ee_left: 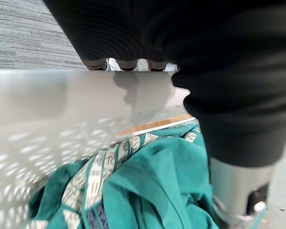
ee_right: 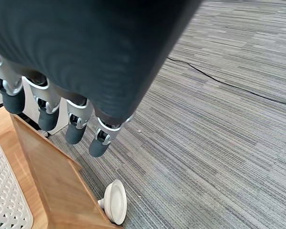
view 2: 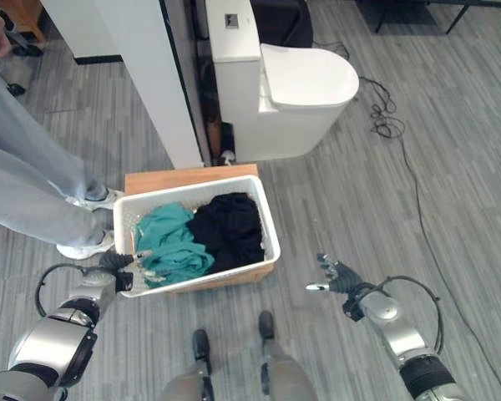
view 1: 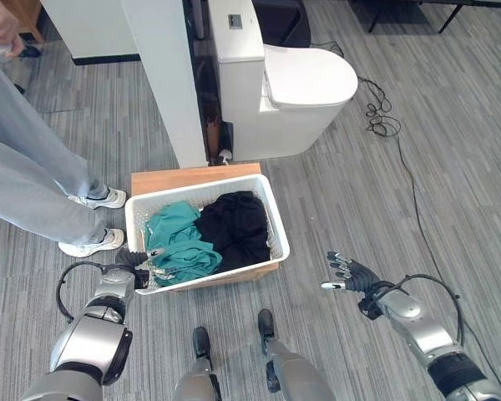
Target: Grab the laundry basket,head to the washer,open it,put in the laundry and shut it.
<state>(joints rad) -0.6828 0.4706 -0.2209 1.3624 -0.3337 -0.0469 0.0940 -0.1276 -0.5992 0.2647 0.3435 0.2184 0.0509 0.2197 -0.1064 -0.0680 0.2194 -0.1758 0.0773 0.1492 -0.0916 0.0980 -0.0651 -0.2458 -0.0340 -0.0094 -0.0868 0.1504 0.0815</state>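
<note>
Left hand [view 1: 139, 261] is open over the white laundry basket [view 1: 277, 225] left rim; right hand [view 1: 351, 272] hovers spread over bare floor, well apart.

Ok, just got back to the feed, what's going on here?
The robot stands at a white laundry basket holding teal and black clothes, set on a low wooden platform. Its left hand is at the basket's near-left rim; the right hand hangs open over the floor, apart from the basket. A person stands at the left.
</note>
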